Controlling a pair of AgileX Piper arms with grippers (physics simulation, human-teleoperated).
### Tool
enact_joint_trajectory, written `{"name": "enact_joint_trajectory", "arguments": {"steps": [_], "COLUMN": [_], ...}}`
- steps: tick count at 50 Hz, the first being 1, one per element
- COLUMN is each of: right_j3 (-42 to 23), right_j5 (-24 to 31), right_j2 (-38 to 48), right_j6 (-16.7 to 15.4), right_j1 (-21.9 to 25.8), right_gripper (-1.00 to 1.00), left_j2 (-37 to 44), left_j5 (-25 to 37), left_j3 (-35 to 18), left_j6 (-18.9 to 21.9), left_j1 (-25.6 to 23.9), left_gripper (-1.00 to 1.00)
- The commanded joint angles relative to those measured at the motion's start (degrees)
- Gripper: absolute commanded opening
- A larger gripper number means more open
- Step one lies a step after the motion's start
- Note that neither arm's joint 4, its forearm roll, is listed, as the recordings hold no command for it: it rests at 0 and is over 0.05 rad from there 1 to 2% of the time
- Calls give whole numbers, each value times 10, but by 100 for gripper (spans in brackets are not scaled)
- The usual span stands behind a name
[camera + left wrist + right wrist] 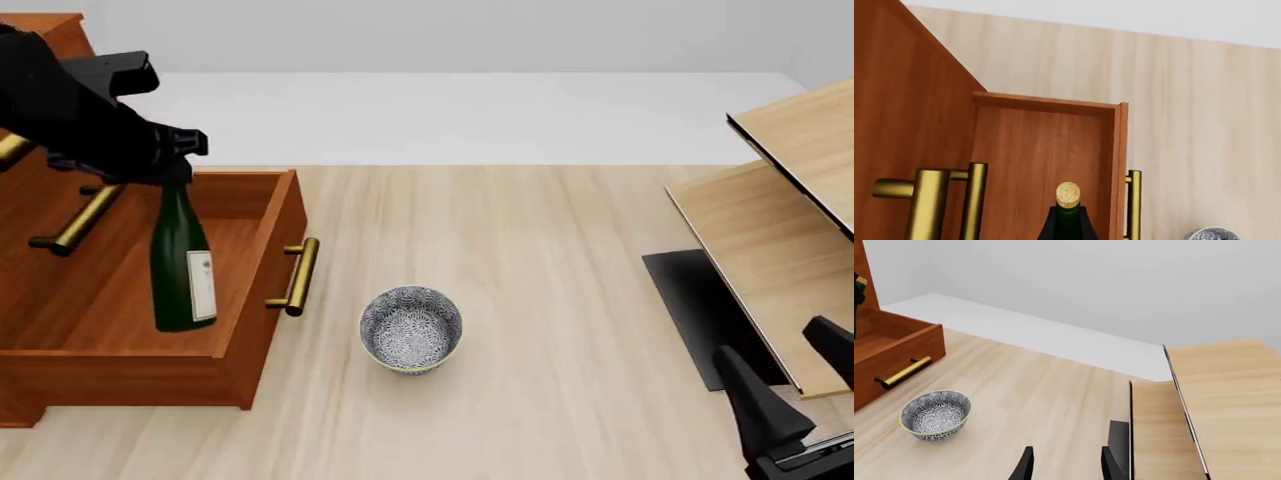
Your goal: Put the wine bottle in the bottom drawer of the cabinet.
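We have the wine bottle (180, 262) hanging by its neck from the left gripper (171, 160), whose jaws are clenched around the glass just under the pale cork. The bottle's long axis runs close to upright, tilted slightly, and its body hangs straight below the jaws, over the open bottom drawer (260, 290) of the cabinet (34, 30). From the front view we cannot quite tell whether its base already touches the drawer floor or hangs just above it. The left arm is the one at work; the right gripper (1064, 465) sits well apart near the pale shelf unit (774, 220), jaws released and holding nothing. We count one bottle, one patterned bowl (411, 328) on the table (561, 300) just beside the drawer front, and one drawer pulled out.
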Motion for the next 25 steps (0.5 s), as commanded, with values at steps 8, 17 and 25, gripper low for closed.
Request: {"name": "enact_joint_trajectory", "arguments": {"steps": [8, 17, 25], "right_j3": [0, 0, 0], "right_j5": [2, 3, 3], "right_j2": [0, 0, 0], "right_j6": [-1, -2, -3], "right_j1": [1, 2, 2], "right_gripper": [100, 100, 100], "left_j2": [14, 17, 18], "left_j5": [-15, -22, -31], "left_j3": [20, 27, 33], "left_j6": [7, 10, 5], "left_j1": [2, 6, 3], "left_gripper": [-100, -100, -100]}}
